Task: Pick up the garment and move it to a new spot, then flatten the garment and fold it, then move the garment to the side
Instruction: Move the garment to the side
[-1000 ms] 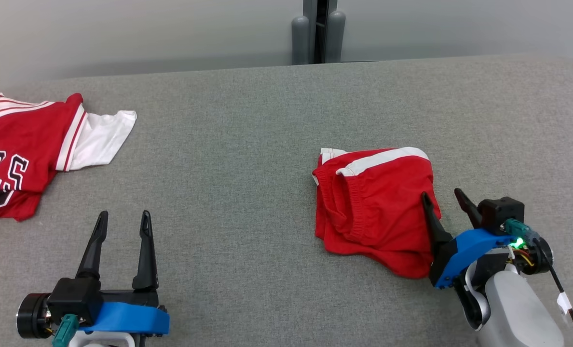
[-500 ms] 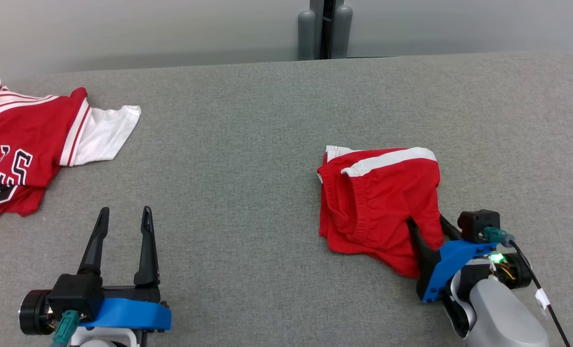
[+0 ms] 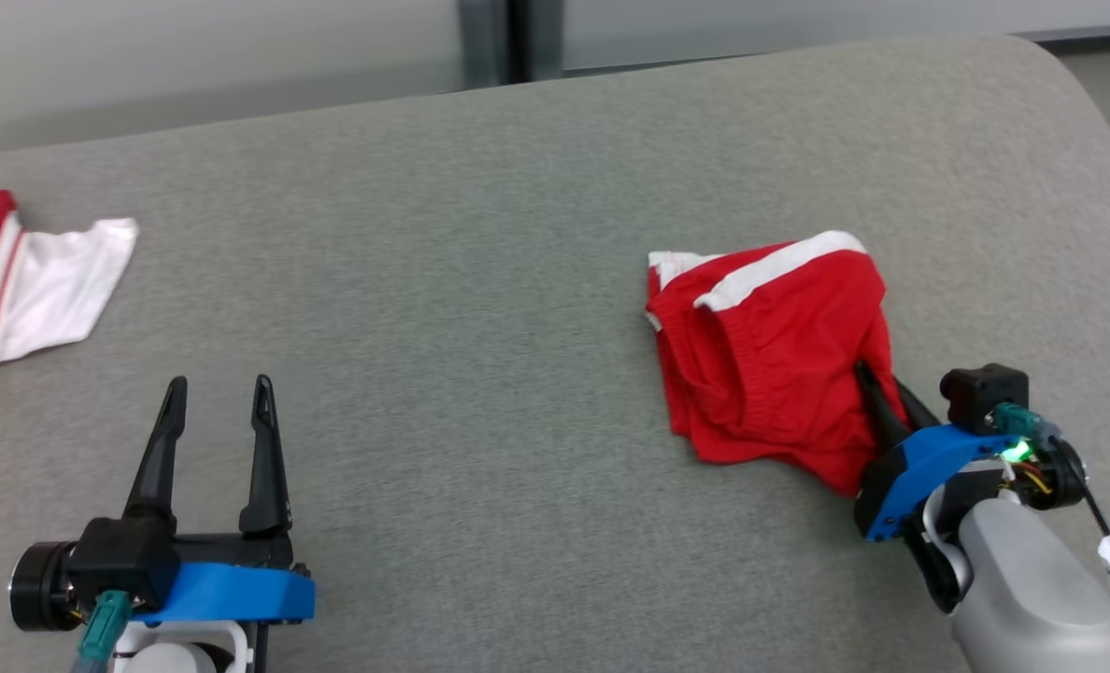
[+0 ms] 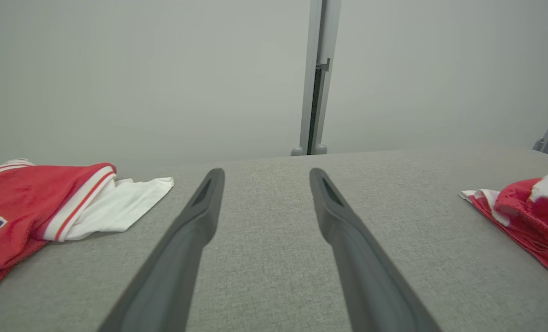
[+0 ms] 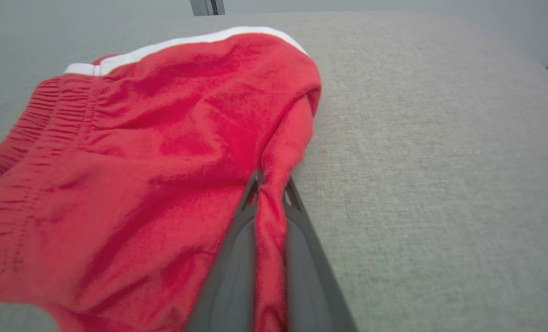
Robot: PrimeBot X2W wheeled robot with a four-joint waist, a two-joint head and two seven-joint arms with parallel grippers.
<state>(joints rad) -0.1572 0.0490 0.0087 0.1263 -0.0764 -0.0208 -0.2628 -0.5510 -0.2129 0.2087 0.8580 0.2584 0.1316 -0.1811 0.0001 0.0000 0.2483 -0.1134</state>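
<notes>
1. A red and white jersey [image 3: 46,280] is lying at the far left of the grey surface [image 3: 480,280], well apart from the work. It is looking like a piece to be steering clear of.
2. The left jaws are hanging open and empty at the lower left, pointing up the surface and touching nothing. That is looking like a sensible place for them, out of the carry path yet near enough to be helping with the flattening.
3. The bare right side of the surface is offering the likeliest new spot. The carry is therefore probably going to be running rightward, away from the jersey.
4. The garment, a pair of red shorts [image 3: 779,355] with white trim, is lying bunched on the right half of the surface. Its gathered waistband is facing left and its white stripe is running along the far edge.
5. The right jaws are gripping a narrow ridge of cloth at the right near edge of the red shorts. In the right wrist view, red fabric is running between the two fingers [image 5: 230,276]. The pinch is looking thin, perhaps taking one fold only. Lifting slowly and straight up is seeming wise, while checking that the cloth is not slipping and that the hem is coming clear before travelling sideways.
</notes>
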